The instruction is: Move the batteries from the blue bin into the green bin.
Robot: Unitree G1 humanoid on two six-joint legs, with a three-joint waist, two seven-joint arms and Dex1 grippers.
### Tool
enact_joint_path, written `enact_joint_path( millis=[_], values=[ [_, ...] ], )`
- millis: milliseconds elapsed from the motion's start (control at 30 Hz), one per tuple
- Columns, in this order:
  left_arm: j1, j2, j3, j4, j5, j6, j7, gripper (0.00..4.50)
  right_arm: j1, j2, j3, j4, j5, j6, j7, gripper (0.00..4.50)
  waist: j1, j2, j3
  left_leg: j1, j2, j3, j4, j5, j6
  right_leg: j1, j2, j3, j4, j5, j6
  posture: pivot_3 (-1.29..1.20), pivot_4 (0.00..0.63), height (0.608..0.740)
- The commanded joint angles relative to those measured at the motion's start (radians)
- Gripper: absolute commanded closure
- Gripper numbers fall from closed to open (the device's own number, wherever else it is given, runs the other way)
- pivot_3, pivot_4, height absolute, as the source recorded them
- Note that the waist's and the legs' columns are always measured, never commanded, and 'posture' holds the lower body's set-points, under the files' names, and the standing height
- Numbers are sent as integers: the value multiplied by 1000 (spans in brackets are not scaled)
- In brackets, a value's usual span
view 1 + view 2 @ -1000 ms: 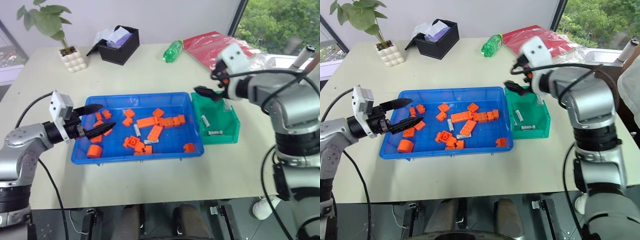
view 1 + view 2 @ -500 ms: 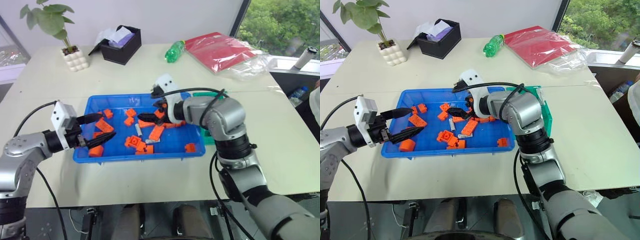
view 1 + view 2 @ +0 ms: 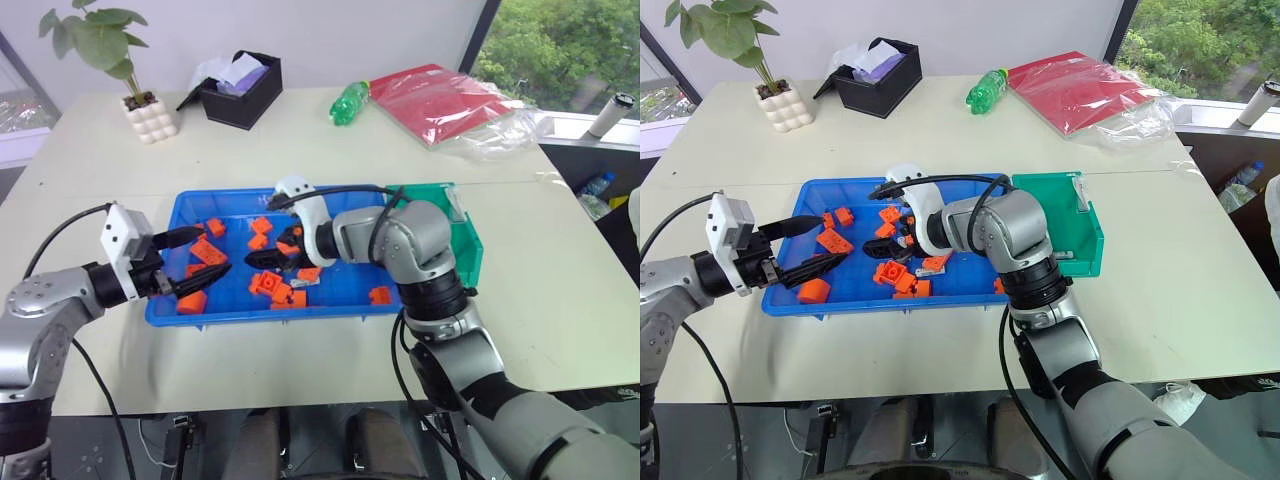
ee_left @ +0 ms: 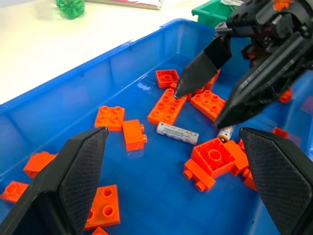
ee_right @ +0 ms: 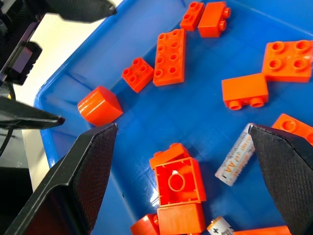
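Observation:
The blue bin (image 3: 280, 316) lies mid-table, holding orange bricks and silver-grey batteries. One battery (image 4: 177, 133) lies flat among the bricks; in the right wrist view it is the battery (image 5: 238, 155) beside an orange brick, and another battery end (image 5: 220, 227) shows near it. My right gripper (image 3: 270, 252) is open, over the blue bin, some way above these batteries and holding nothing. At the bin's left end my left gripper (image 3: 215, 250) hovers open and empty over bricks. The green bin (image 3: 465, 250) stands against the blue bin's right side.
Many orange bricks (image 4: 167, 105) crowd around the batteries. At the table's far side stand a black box (image 3: 240, 90), a potted plant (image 3: 140, 100), a green bottle (image 3: 347, 100) and a red bag (image 3: 440, 100).
My right arm has swung from above the green bin leftward and down to above the middle of the blue bin, staying open. The left gripper has stayed where it was.

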Motion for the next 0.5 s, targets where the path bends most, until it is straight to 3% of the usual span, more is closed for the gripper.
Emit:
enact_joint_path(
  millis=[33,500],
  values=[
    [6,-10,29,-43,-14,-14,18,0,-16,1,28,22,0,-41,10,69,0,0,0,0,0,0,0,0,0,0,0,0,0,0,0,0,150,740],
    [44,-61,48,-93,-14,-32,79,0,-32,-37,47,185,-28,-107,24,69,0,0,0,0,0,0,0,0,0,0,0,0,0,0,0,0,150,740]
  ],
)
